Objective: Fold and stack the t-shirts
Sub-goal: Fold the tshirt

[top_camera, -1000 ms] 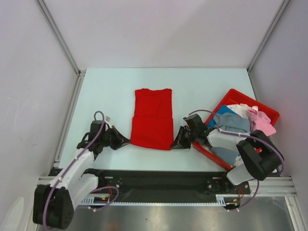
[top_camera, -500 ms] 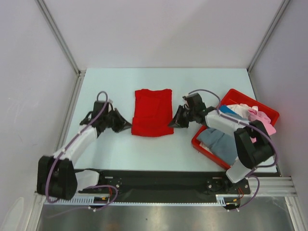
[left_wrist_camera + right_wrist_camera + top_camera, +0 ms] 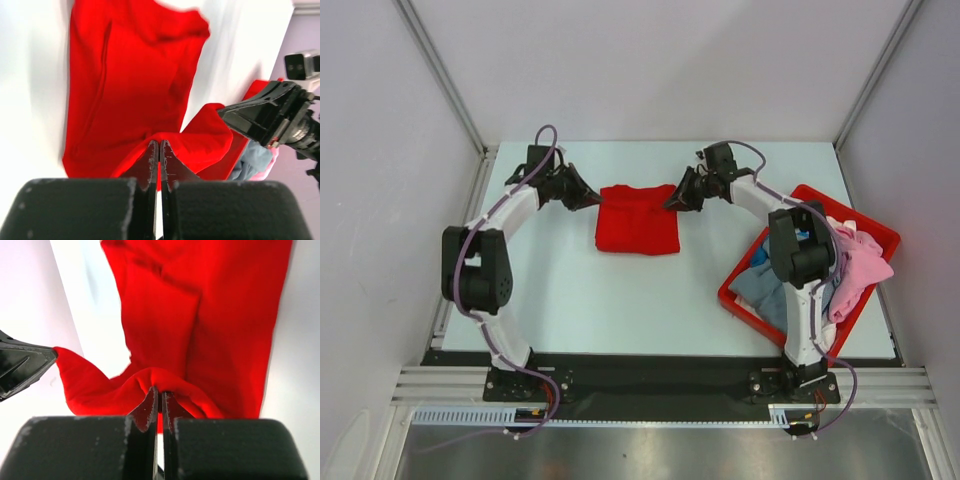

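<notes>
The bright red t-shirt (image 3: 638, 222) lies folded on the white table, far centre. My left gripper (image 3: 594, 200) is shut on the cloth at the shirt's far left corner. My right gripper (image 3: 670, 203) is shut on its far right corner. In the left wrist view the closed fingertips (image 3: 159, 146) pinch a raised fold of the red t-shirt (image 3: 130, 75). The right wrist view shows the same pinch (image 3: 160, 392) on the red t-shirt (image 3: 210, 315). More t-shirts, a pink one (image 3: 862, 265) and a grey-blue one (image 3: 760, 285) among them, are heaped in the bin.
A rigid red plastic bin (image 3: 860, 215) stands at the right side of the table, close to the right arm. Aluminium frame rails and grey walls run along the left, right and far sides.
Both grippers have carried the red t-shirt's near edge away from the arm bases to its far edge, so the shirt is now folded shorter. Both arms are stretched out further.
</notes>
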You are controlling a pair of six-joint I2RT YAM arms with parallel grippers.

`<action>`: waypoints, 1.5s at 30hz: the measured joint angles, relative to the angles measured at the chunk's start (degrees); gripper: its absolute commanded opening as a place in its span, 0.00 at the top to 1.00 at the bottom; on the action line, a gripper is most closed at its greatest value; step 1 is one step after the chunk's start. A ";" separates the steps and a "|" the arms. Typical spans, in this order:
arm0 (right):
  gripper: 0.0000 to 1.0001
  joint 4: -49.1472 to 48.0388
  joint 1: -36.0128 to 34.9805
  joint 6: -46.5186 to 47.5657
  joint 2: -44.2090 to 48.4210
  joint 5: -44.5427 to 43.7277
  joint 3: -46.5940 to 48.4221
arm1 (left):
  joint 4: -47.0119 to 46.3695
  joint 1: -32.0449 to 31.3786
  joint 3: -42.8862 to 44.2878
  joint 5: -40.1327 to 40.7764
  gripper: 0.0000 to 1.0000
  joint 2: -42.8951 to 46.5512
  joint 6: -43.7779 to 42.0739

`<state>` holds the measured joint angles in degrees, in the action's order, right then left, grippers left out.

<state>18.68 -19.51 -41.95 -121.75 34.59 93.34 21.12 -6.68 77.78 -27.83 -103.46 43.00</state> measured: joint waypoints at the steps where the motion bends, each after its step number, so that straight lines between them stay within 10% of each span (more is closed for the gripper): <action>1: 1.00 0.35 0.33 -0.02 -1.79 0.22 2.23 | 0.09 0.35 1.95 -0.37 1.00 -1.84 -0.02; 19: 1.00 -0.13 4.74 -5.16 -15.17 3.89 19.17 | -1.05 1.73 22.32 -4.48 1.00 -20.37 1.05; 45: 0.96 -5.51 6.86 -11.87 -25.66 6.88 28.83 | -1.38 4.09 28.06 -4.42 1.00 -28.94 3.54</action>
<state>13.17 -12.64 -53.82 -147.41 41.47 122.17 19.75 -2.59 105.84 -32.25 -132.40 46.54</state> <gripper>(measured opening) 0.033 0.010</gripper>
